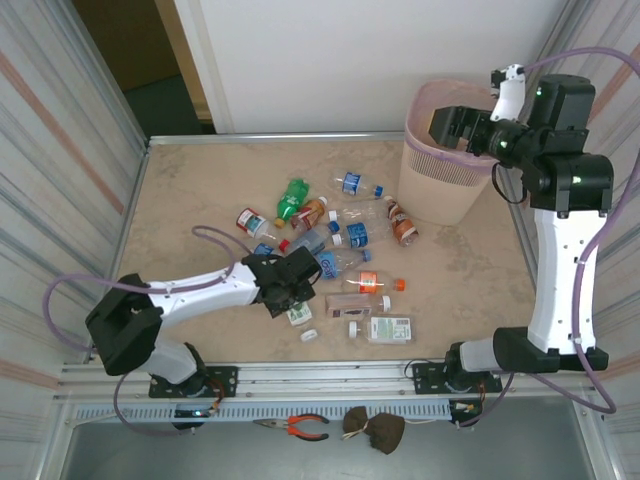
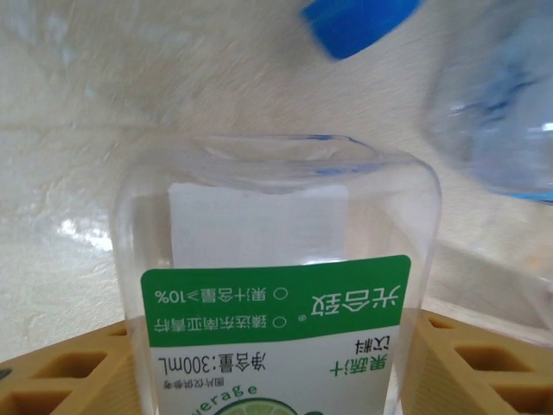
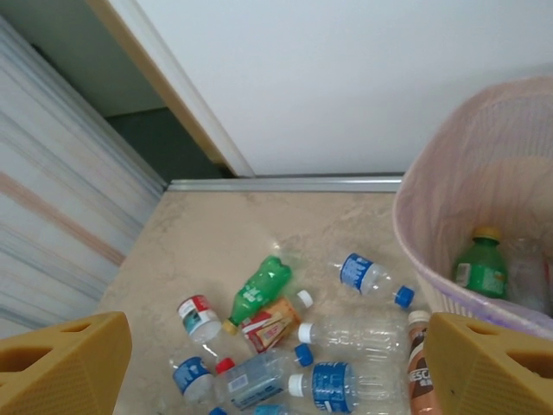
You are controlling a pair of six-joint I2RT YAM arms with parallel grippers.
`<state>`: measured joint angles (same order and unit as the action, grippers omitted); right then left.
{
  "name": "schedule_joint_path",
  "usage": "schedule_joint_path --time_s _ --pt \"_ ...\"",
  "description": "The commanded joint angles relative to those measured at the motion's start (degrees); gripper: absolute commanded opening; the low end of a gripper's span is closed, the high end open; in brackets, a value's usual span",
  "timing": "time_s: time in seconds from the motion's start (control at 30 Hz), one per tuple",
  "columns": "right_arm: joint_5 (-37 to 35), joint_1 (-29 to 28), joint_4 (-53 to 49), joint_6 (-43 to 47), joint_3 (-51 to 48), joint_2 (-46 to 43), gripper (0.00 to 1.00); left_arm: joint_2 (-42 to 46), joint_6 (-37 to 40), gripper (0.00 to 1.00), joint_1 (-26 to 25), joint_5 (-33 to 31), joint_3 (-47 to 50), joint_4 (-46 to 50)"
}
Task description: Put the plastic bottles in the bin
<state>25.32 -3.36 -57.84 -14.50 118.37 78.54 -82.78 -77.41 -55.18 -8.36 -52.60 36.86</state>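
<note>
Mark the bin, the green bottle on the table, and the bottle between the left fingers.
bin [image 1: 437, 182]: top view, on its slatted side wall.
green bottle [image 3: 260, 289]: right wrist view, mid-body.
lime-label bottle [image 2: 276, 298]: left wrist view, on its green label.

Work surface: beige, marble-patterned tabletop [image 1: 200, 180], metal strip [image 1: 280, 137] along its far edge. Behind the strip stands a plain white panel [image 1: 380, 60]; left of it is a dark opening [image 1: 150, 85] with a tan frame. Side walls [image 1: 50, 150] are pale with vertical ribs and faint pink stripes. Slotted aluminium rail [image 1: 330, 375] runs along the near edge. On the grey ledge below it: pliers [image 1: 298, 427] with orange-red handles, and just beside them a dark brown lumpy object [image 1: 375, 428], identity unclear.
</note>
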Motion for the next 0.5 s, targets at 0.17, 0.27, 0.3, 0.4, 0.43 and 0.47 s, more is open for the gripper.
schedule_joint_path --time_s 0.17,0.27,0.3,0.4,0.43,0.47 --pt "-1.54 -9.38 9.49 2.69 -14.75 -7.96 0.87 10.93 23.64 0.60 1.34 -6.28 -3.35 -8.08" --pt "-3.12 -13.58 10.82 2.33 -18.22 -8.89 0.87 14.54 35.29 0.57 1.49 -2.94 -2.28 -15.37" --pt "-3.59 -14.92 10.75 2.29 -18.82 -8.84 0.87 15.72 39.77 0.57 1.50 -1.51 -2.14 -17.35" --pt "-5.08 -18.97 9.08 2.29 -19.61 -8.08 0.87 18.40 52.63 0.56 1.54 2.50 -3.18 -19.45" --pt "-5.64 -20.18 8.47 2.15 -19.59 -7.74 0.87 19.27 55.94 0.56 1.56 3.16 -3.69 -19.29" --pt "-6.50 -21.69 7.94 1.90 -19.59 -7.25 0.87 20.14 59.47 0.55 1.56 4.04 -4.03 -19.26"
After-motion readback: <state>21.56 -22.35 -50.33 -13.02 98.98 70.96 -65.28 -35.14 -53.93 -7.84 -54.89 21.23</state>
